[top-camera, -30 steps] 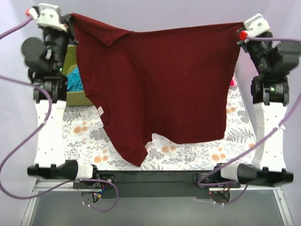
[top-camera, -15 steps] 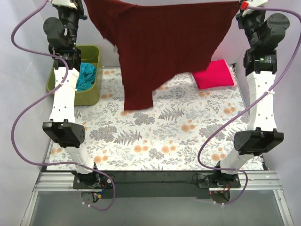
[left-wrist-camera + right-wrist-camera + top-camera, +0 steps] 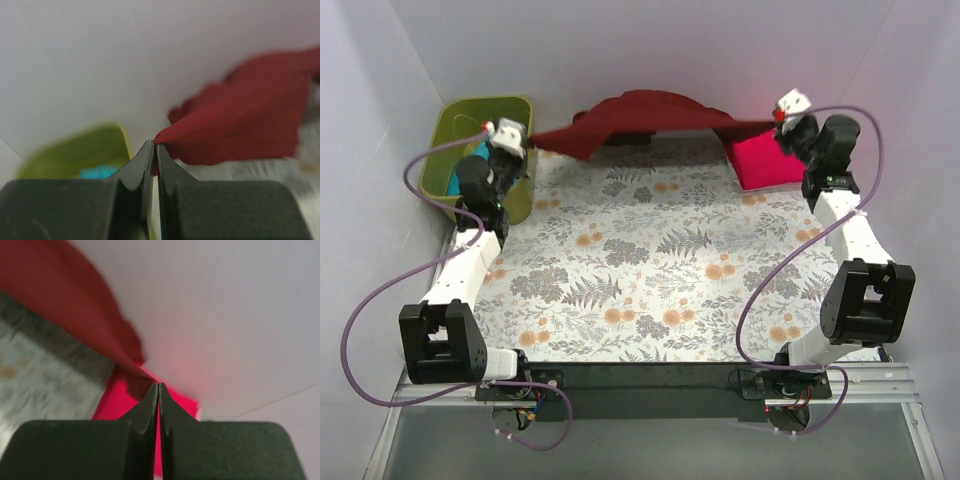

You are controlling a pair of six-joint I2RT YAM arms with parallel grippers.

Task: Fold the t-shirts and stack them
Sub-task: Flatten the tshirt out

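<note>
Maroon t-shirt (image 3: 645, 115), ends pinched by left gripper (image 3: 526, 141) and right gripper (image 3: 775, 119), stretches over table cover (image 3: 660, 270), presumably for flat laydown.

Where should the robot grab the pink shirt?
Probably the pink shirt by its near edge, coming from the front and above. It lies flat and folded, and its far end is crowded by the stretched maroon shirt and the right tool.
</note>
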